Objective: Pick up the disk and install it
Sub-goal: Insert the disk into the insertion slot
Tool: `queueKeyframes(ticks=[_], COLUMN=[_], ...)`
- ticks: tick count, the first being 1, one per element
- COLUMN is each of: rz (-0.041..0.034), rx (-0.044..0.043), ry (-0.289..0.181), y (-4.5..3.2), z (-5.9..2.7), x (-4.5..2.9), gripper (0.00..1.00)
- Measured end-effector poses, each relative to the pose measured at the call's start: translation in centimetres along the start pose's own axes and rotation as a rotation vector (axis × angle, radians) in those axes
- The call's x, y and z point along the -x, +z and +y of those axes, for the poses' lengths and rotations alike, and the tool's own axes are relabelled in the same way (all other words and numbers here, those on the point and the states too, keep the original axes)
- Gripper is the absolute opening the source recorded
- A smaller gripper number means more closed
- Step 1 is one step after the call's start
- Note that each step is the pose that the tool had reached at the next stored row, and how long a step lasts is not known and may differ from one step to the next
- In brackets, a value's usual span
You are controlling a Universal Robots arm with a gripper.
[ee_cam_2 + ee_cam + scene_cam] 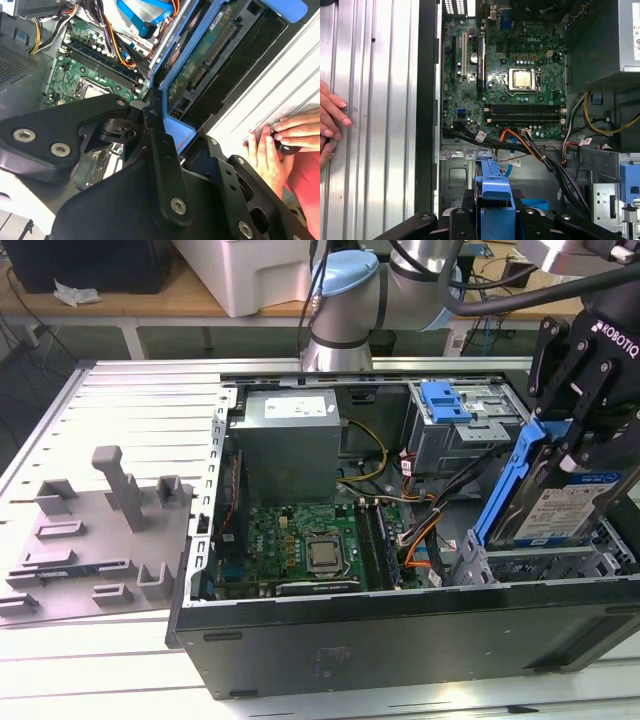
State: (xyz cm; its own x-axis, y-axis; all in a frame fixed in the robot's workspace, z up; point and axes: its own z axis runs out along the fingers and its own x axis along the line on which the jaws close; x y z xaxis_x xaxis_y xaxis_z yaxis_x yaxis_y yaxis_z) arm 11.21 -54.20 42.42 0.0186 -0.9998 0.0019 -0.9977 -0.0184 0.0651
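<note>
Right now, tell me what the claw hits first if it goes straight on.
Shut on the disk, the claw points down into the case. The disk's lower edge would probably meet the silver drive cage first, though depth is hard to judge.

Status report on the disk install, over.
Gripper shut on the disk, tilted over the drive bay, not seated. Cables run beside the bay; a hand rests on the table outside the case.
</note>
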Motion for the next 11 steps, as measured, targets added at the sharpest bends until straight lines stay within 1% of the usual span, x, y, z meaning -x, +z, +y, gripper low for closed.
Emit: queueKeyframes(ticks=[8,11], rz=[0.0,0.0], rx=[0.0,0.0], ry=[0.0,0.0], y=[0.36,0.61], z=[-0.04,-0.06], x=[0.0,0.0], gripper=[0.37,0.37])
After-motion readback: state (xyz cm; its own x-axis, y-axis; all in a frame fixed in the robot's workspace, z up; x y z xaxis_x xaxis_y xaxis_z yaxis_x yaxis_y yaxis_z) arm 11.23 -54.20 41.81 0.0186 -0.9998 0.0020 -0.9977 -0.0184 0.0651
